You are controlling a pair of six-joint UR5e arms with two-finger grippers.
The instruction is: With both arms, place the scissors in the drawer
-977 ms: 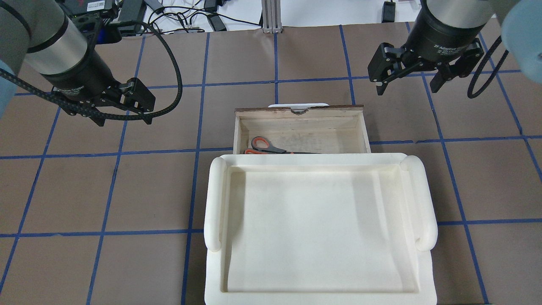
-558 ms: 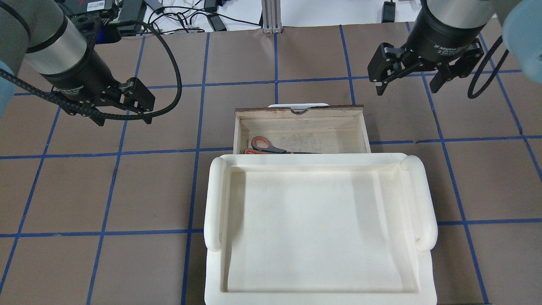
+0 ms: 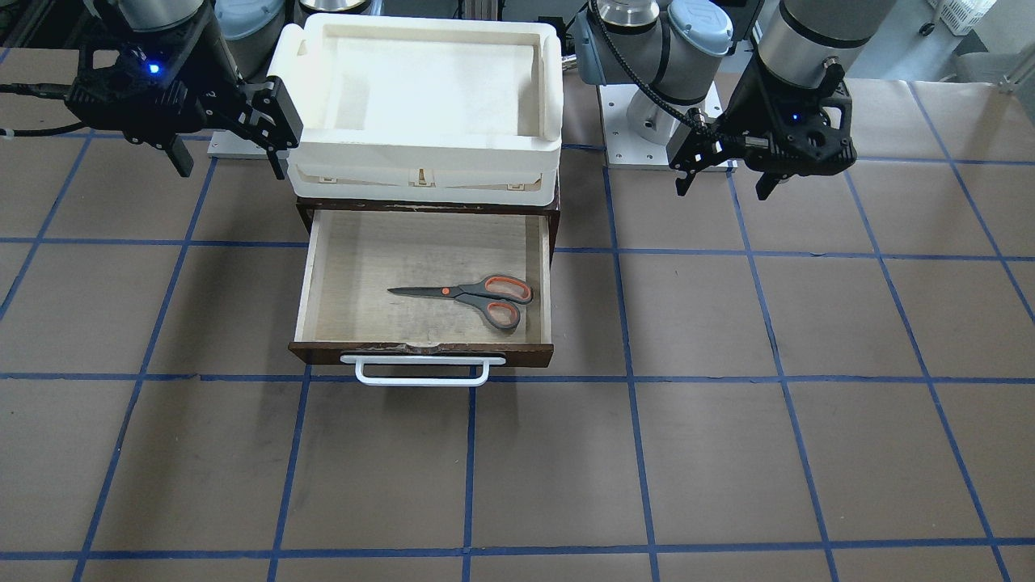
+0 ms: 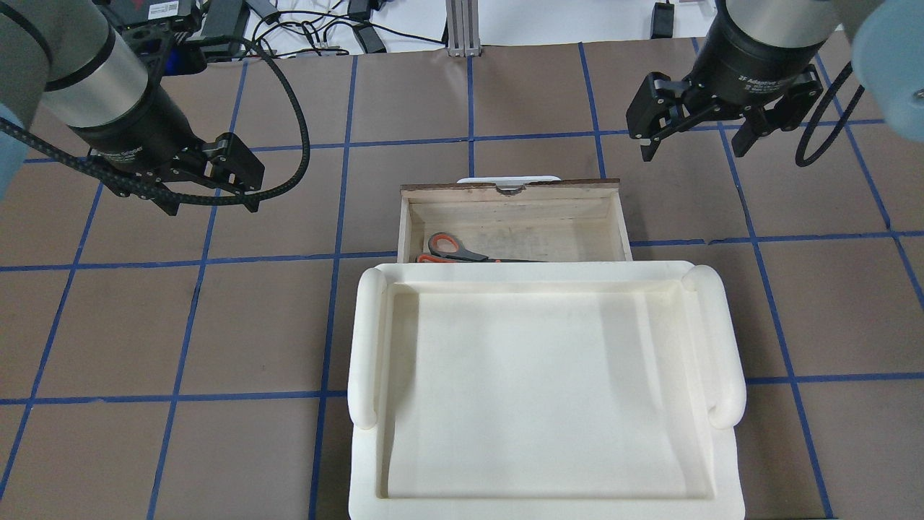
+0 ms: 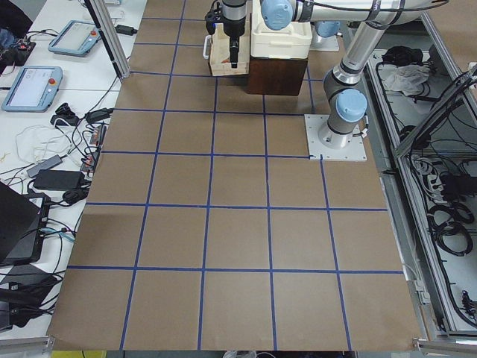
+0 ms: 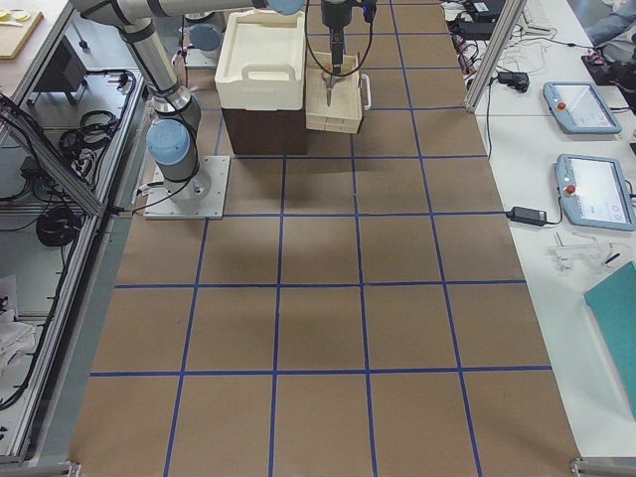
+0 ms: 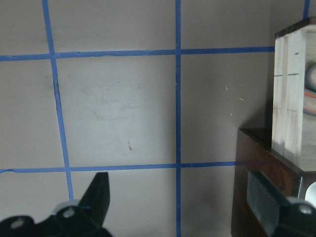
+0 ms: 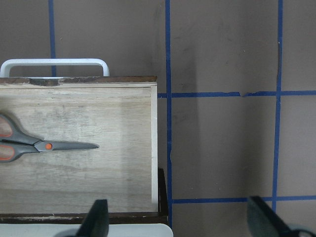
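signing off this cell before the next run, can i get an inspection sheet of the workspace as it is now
surface: brown table with a blue tape grid, no spills seen
job's things: scissors lie flat inside the open drawer, blades toward the robot's right
clutter: nothing seen; white tray sits on the dark cabinet above the drawer
hands: left hand and right hand both open, empty, one either side of the drawer
cables: black cable loops by the left hand, apart from the drawer
surroundings: pendants on a side bench; loose leads beyond the table's far edge
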